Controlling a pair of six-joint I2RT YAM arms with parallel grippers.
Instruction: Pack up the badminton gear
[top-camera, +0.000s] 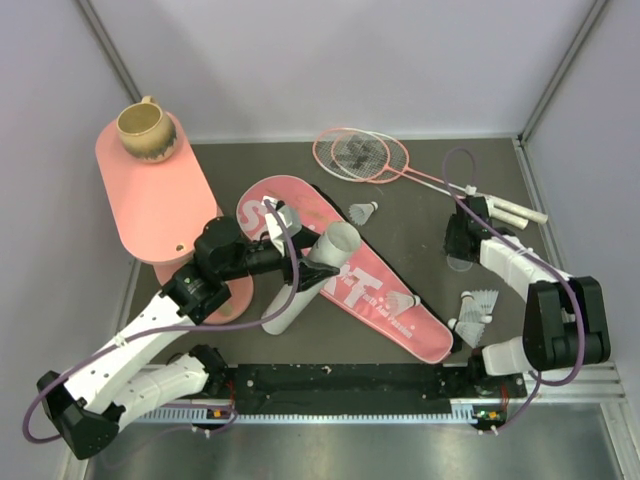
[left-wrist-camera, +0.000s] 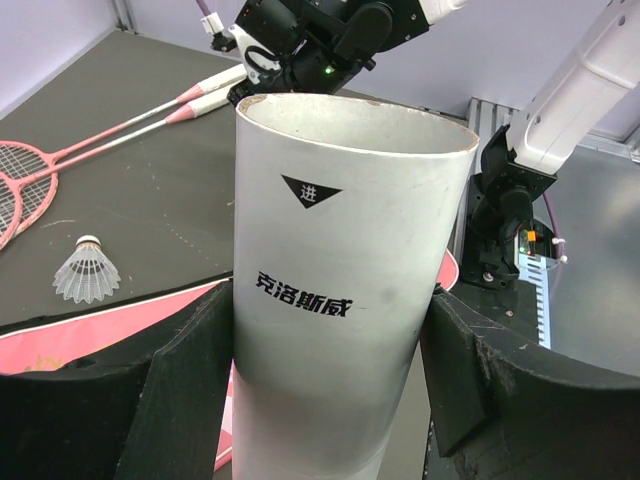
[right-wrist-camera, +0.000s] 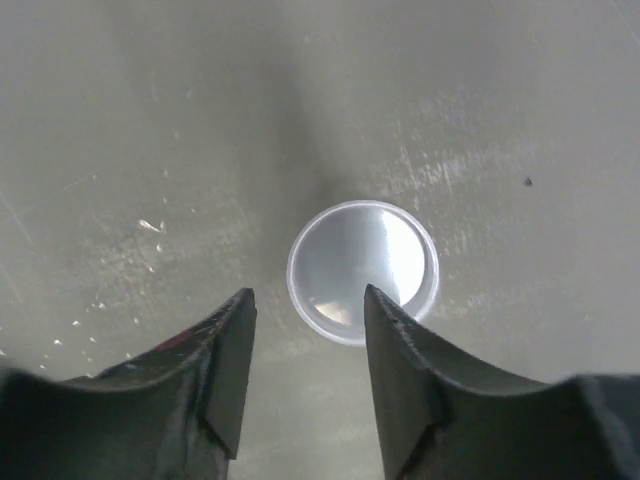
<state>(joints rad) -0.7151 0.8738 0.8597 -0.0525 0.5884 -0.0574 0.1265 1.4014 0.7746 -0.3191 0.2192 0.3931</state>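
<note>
Clamping the long white tube (left-wrist-camera: 340, 300) between its black fingers (left-wrist-camera: 190, 380), the left gripper (top-camera: 298, 268) is holding it tilted over the pink bag (top-camera: 375, 290), jaws shut on the tube's sides. The tube's open mouth is pointing up and to the right, and its lower end is reaching down near the bag's near edge; whether that end is touching the table cannot be told.

The bag is lying flat and slantwise across the middle of the dark table (top-camera: 250, 170). One shuttlecock (top-camera: 400, 300) is lying on the bag toward its narrow end. Another shuttlecock (top-camera: 365, 210) is sitting on the table just beyond the bag's far edge. A further cluster of shuttlecocks (top-camera: 476, 306) is lying just right of the narrow end. The two pink-framed rackets (top-camera: 360, 155) are lying overlapped at the far side, handles pointing right.

The right gripper (right-wrist-camera: 308, 310) is hanging over the table's right part with its jaws apart and gripping nothing. A small clear round lid (right-wrist-camera: 362, 270) is lying flat just beyond its fingertips.

At the far left, a tan mug (top-camera: 145, 130) is standing on the pink oval table (top-camera: 150, 210).
</note>
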